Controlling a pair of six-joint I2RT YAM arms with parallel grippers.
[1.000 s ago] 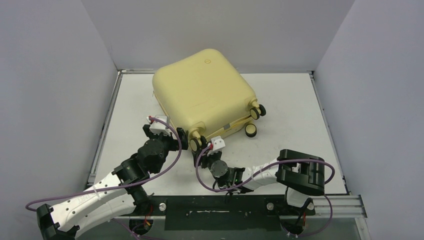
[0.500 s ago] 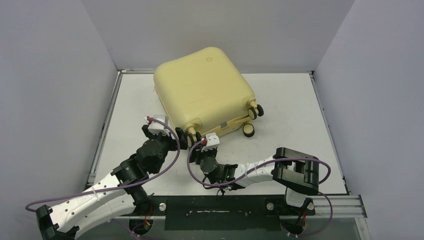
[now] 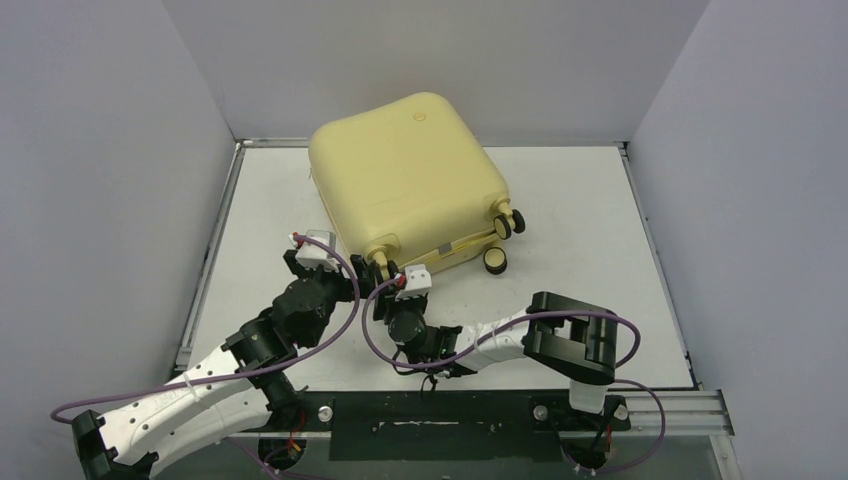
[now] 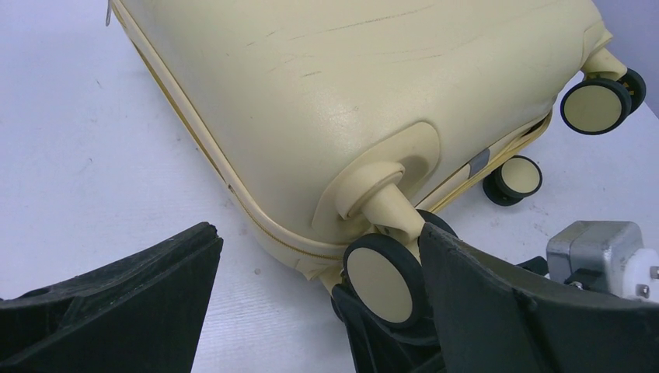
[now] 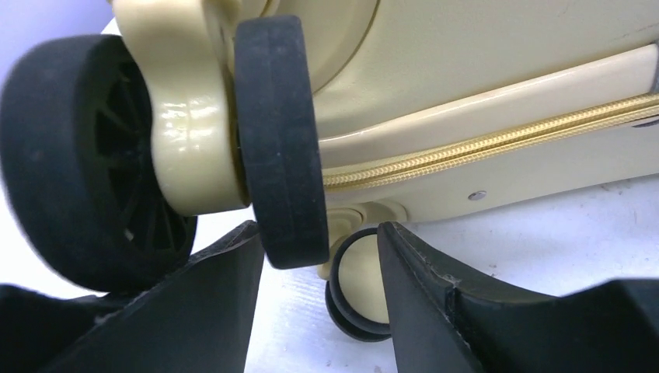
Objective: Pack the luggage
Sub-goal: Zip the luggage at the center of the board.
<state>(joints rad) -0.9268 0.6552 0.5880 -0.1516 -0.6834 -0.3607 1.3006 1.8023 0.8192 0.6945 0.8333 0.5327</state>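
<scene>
Pale yellow hard-shell clamshell suitcase (image 3: 405, 175) lies shut at the far-centre of the white surface (image 3: 600, 260). My left end effector (image 4: 320, 249) is wide and empty at its near corner. My right end effector (image 5: 319, 233) is half-spread astride a black caster wheel (image 5: 281, 140), not clamped. Step, I judge: repositioning the case. Next needs a firm pinch on the wheel.

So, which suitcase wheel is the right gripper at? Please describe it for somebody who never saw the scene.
Find the yellow suitcase lying on the table. Go to its corner lowest in the overhead view. The upper wheel there sits inside the open right gripper, unlike the pair of wheels farther right, standing free.
</scene>
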